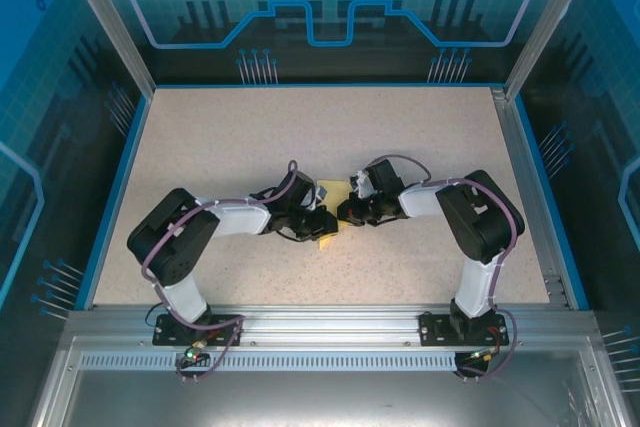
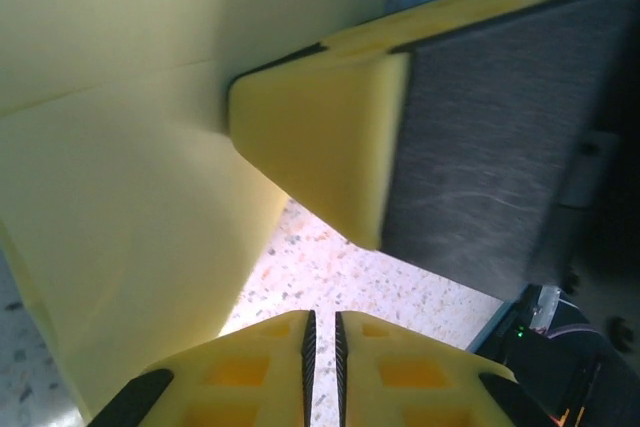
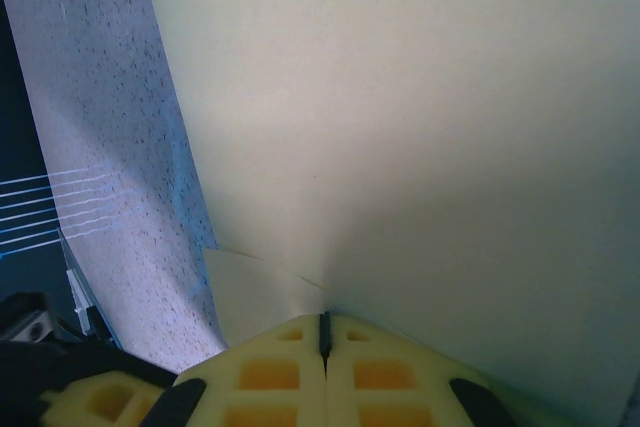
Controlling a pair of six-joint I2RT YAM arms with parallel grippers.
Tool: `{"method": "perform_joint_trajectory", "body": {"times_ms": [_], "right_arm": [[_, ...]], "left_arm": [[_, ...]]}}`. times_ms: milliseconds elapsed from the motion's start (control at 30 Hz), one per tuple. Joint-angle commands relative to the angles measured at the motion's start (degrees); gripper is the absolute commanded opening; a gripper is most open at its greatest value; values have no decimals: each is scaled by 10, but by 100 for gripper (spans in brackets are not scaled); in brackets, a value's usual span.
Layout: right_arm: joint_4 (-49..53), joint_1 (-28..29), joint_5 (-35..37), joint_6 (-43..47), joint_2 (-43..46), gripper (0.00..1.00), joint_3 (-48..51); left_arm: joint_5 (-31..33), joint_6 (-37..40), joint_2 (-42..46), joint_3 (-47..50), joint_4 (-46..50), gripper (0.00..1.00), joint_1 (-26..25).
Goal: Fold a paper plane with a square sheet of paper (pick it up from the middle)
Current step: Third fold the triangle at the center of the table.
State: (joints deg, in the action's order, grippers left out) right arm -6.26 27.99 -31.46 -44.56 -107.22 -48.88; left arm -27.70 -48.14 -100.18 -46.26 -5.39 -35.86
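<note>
The yellow sheet of paper [image 1: 333, 190] sits at the table's centre between both grippers, partly folded and lifted off the table. In the left wrist view the paper [image 2: 130, 247] shows a crease and stands to the left of my left gripper [image 2: 322, 319], whose jaws are shut to a thin slit with only table behind it. My right gripper [image 3: 323, 319] is shut on the paper's [image 3: 420, 127] edge, and the sheet fans out from its tips. One right-gripper finger [image 2: 320, 137] presses against the paper. Seen from above, the left gripper [image 1: 318, 220] and right gripper [image 1: 346, 211] nearly touch.
The speckled beige table [image 1: 250, 137] has a blue rim and glass walls around it. Both arms bend inward from their bases at the near edge, elbows out to the sides [image 1: 170, 237] [image 1: 485, 212].
</note>
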Motion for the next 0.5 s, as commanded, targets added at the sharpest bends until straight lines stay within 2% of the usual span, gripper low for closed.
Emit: {"method": "perform_joint_trajectory", "body": {"times_ms": [0,267,467], "right_arm": [[41,4,42,4,-17,0,-1],[54,4,50,11,-17,0,-2],[61,3,55,14,-18,0,-3]], "left_arm": [[-17,-10,-16,8,-10,16,-3],[11,-5,-13,38,26,15,-1],[16,-16,3,78,19,15,-1]]}}
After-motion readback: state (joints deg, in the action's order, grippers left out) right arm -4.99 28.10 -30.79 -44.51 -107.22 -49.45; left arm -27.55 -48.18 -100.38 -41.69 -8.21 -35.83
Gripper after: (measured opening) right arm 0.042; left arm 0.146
